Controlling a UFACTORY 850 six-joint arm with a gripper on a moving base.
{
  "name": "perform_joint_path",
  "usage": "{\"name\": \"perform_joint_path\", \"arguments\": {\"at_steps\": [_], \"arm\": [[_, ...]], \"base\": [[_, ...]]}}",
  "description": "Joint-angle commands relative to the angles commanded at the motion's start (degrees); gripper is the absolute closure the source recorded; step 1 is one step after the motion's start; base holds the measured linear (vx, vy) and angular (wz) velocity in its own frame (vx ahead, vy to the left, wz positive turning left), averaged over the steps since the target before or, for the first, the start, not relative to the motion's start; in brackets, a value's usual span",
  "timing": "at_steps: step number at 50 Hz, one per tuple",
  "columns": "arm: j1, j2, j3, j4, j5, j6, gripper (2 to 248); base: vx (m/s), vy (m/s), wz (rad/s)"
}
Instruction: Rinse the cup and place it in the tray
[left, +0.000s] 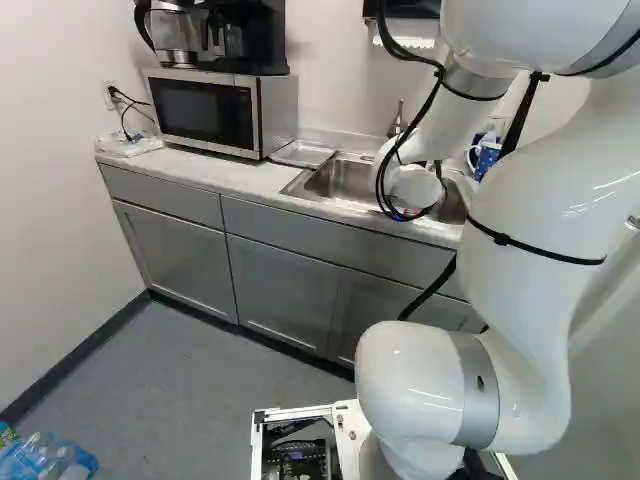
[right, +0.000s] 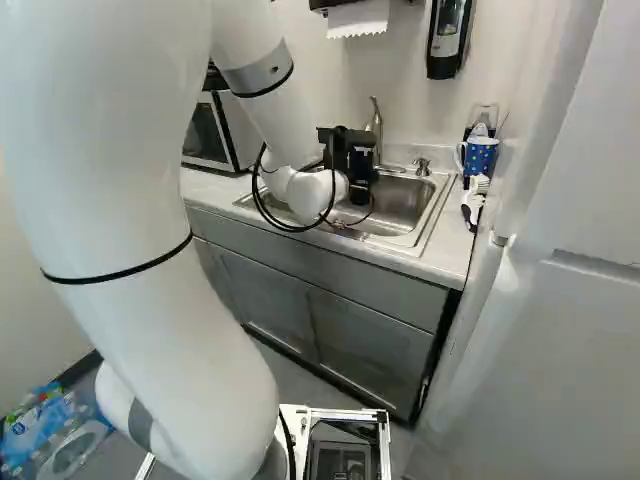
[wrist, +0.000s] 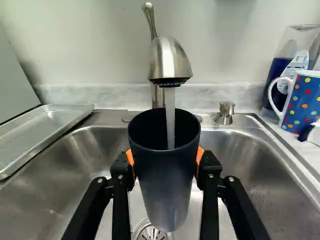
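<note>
Cup (wrist: 165, 185) in pincer (wrist: 165, 167), faucet (wrist: 169, 60) water running into it

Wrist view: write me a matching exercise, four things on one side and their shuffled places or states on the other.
1. Dark cup
2. Metal tray
3. Dotted mug
4. Faucet

A. Running water
B. Upright, handle toward the basin
C. Held between the jaws
D. Beside the basin, across from the mug

Pairs: 1-C, 2-D, 3-B, 4-A
</note>
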Motion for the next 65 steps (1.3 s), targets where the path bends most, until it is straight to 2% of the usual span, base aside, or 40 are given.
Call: {"name": "perform_joint_path", "arguments": {"at_steps": [65], "arm": [[0.0, 0.0, 0.0, 0.0, 0.0, 0.0, 125]], "base": [[0.0, 0.0, 0.0]]}}
